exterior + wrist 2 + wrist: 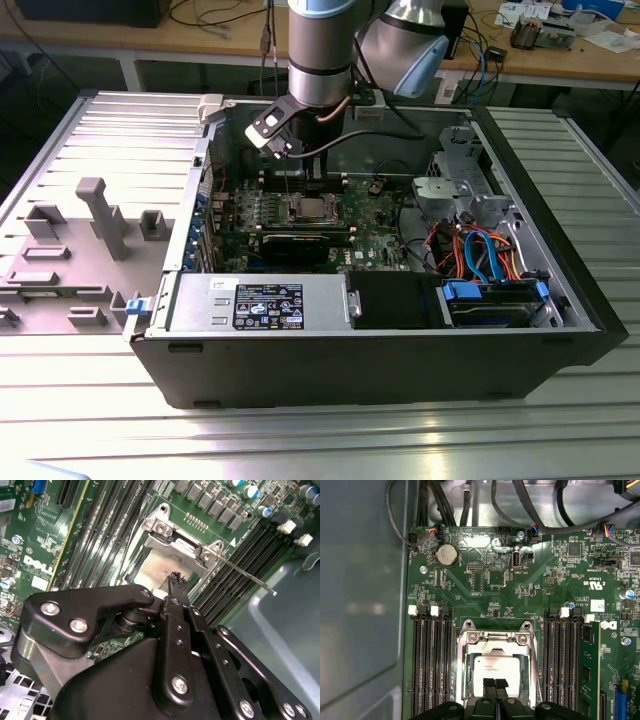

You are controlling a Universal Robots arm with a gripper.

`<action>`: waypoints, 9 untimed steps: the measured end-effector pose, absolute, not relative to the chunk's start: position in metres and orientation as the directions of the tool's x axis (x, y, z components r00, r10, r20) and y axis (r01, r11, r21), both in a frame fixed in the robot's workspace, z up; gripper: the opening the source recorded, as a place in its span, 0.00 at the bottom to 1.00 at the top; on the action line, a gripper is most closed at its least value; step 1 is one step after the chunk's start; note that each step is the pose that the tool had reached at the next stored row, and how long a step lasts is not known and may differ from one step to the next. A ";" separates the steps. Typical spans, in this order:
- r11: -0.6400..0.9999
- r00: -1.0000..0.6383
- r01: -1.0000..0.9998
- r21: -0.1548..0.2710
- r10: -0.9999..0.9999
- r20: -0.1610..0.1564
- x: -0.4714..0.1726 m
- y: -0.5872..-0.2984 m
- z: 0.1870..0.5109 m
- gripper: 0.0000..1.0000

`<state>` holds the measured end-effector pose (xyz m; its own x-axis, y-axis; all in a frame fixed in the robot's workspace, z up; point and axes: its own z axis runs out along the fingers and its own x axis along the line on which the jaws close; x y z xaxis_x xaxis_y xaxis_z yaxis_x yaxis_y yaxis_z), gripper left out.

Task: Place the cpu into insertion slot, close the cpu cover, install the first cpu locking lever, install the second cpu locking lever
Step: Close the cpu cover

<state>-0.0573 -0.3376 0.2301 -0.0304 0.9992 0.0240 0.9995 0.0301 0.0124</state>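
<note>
The cpu (495, 666) lies flat in the insertion slot (308, 208) on the green board, its silver-grey top showing through the window of the cpu cover (468, 645), which lies down over it. My gripper (495, 684) hovers just above the near edge of the cpu, fingertips pressed together and holding nothing. In the second wrist view the shut fingertips (176, 578) point at the cpu (152, 569), close to the cover's hinge end (172, 541). A thin metal locking lever (245, 576) sticks out from the socket over the memory slots.
Long black memory slots (430, 665) flank the socket on both sides. Black cables (530, 510) run along the board's far edge. In the exterior view the arm (320, 60) reaches into the open case; a drive cage (455, 190) and power supply (260, 300) stand nearby.
</note>
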 end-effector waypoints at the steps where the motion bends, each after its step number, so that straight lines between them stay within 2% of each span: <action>1: 0.030 -0.030 0.999 0.012 0.999 0.024 -0.057 -0.338 0.230 0.11; 9: 0.030 -0.030 0.999 0.012 0.999 0.024 -0.058 -0.338 0.230 0.11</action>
<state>-0.0576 -0.3376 0.2300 -0.0304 0.9992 0.0242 0.9995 0.0301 0.0125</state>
